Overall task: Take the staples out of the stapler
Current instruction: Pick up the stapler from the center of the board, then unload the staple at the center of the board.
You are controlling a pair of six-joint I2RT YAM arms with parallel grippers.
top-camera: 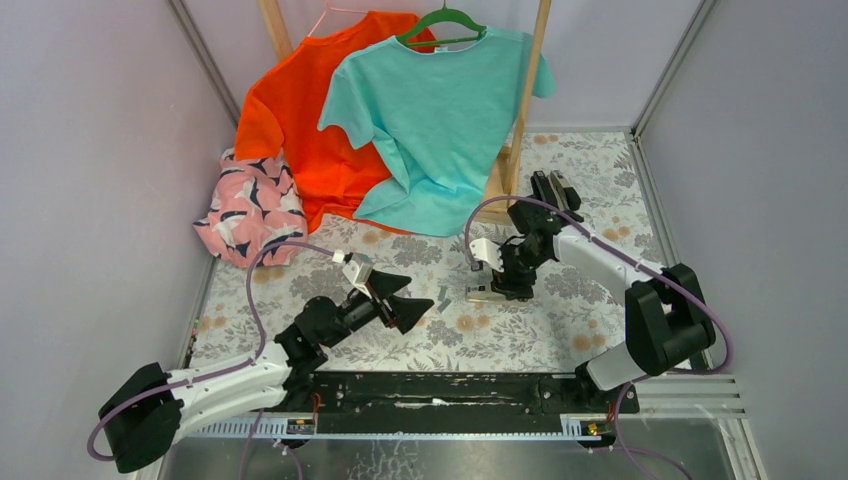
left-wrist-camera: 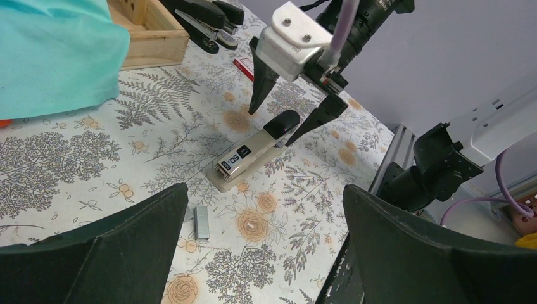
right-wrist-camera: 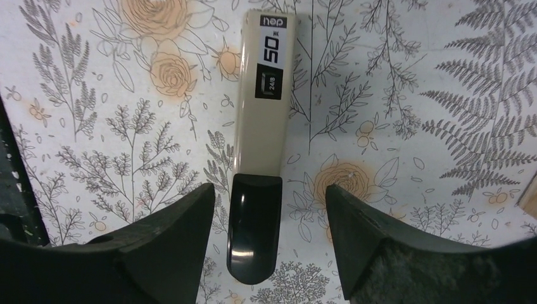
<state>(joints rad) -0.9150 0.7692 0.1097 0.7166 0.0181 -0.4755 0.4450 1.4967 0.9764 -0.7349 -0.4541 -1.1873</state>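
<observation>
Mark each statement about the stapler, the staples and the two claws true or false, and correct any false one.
1. The right claw is clamped shut on the stapler. False: its jaws stand apart, one on either side of the stapler's black end.
2. A strip of staples lies on the table near the stapler's front. True.
3. The left claw holds the staples. False: it is open and empty; the strip lies on the table.
4. More black staplers lie farther back on the table. True.
</observation>
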